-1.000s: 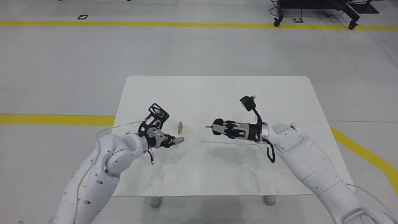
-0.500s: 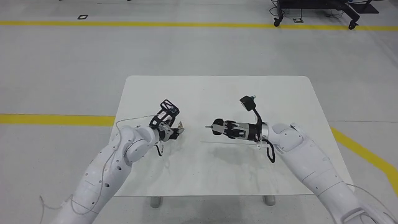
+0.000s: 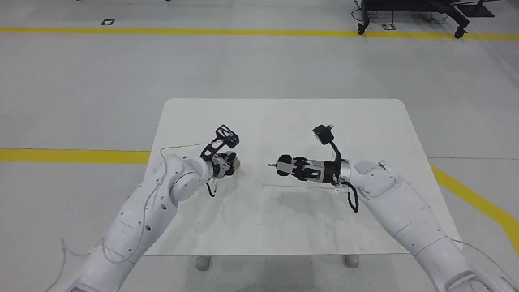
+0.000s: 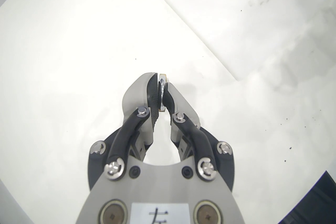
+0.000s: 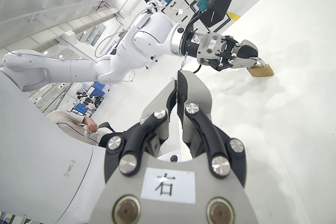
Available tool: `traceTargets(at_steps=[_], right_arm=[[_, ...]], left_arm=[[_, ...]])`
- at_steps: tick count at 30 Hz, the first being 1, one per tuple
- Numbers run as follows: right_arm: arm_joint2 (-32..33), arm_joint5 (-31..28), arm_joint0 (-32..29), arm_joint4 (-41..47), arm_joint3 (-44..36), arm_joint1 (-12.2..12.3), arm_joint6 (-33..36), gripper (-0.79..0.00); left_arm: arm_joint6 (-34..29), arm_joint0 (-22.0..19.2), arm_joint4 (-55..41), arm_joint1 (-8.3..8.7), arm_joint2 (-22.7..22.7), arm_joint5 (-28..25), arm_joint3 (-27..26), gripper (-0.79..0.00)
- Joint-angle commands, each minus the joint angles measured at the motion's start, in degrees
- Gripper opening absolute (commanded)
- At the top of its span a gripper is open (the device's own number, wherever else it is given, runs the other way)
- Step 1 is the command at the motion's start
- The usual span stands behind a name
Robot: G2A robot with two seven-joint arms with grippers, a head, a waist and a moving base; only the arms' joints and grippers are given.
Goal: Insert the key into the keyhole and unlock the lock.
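Between the left fingers [image 4: 137, 97], which pinch it from both sides, sits the silver shackle [image 4: 162, 91] of the lock [image 5: 262, 70]. Its brass body extends past the fingertips and appears to rest on the table [image 3: 284, 122], left of the middle and about midway between the near and far edges. The right fingers [image 5: 195, 96] are pressed together on the key [image 3: 271, 164], whose thin blade projects beyond their tips near the table's middle.

- **Long axis of the key:** across the table, tip toward the left edge, aimed at the lock.
- **Gap:** key tip and lock are near but apart, with bare table between them.
- **Long axis of the lock:** from shackle to body, slanting down from the left fingers toward the table.
- **Keyhole:** too small to tell, so whether its face meets the key tip cannot be judged. The coming move probably depends on bringing that face into line with the blade.
- **Arms:** each holds its own piece, so neither has to reach for the other's.
- **Writing:** a white label with one printed character sits on the base plate behind each pair of fingers. Markings on the lock body are too small to tell.
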Motion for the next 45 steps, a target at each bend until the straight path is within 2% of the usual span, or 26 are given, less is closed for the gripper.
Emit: traceTargets(at_steps=[1,15,24,28,36,37,39,43,45], right_arm=[[0.00,0.00,0.00,0.00,0.00,0.00,0.00,-0.785],[0.00,0.00,0.00,0.00,0.00,0.00,0.00,-0.785],[0.00,0.00,0.00,0.00,0.00,0.00,0.00,-0.785],[0.00,0.00,0.00,0.00,0.00,0.00,0.00,-0.785],[0.00,0.00,0.00,0.00,0.00,0.00,0.00,-0.785],[0.00,0.00,0.00,0.00,0.00,0.00,0.00,-0.785],[-0.04,-0.08,-0.39,0.93,-0.44,-0.09,-0.90,-0.785],[-0.24,-1.86,-1.03,4.48,1.22,-0.53,-4.04,-0.785],[-0.54,-3.39,-1.03,6.65,2.58,-0.94,-6.01,-0.785]], left_arm=[[-1.06,-0.38,0.72,-0.04,0.22,-0.43,0.23,-0.785],[-2.35,-2.94,4.97,-0.89,2.25,-1.07,2.63,-0.785],[1.14,-3.91,7.12,-1.52,2.54,0.65,4.23,-0.785],[5.01,-3.71,4.88,-1.45,0.57,0.17,3.66,-0.785],[5.01,-3.71,4.88,-1.45,0.57,0.17,3.66,-0.785],[5.95,-3.43,3.84,-1.49,0.28,0.19,3.35,-0.785],[8.90,-2.76,-4.80,-1.64,-2.30,-0.69,4.33,-0.785],[5.26,-5.01,-23.70,-2.53,-5.09,-3.62,11.20,-0.785],[3.62,-7.35,-29.14,-3.22,-5.10,-2.84,15.06,-0.785]])
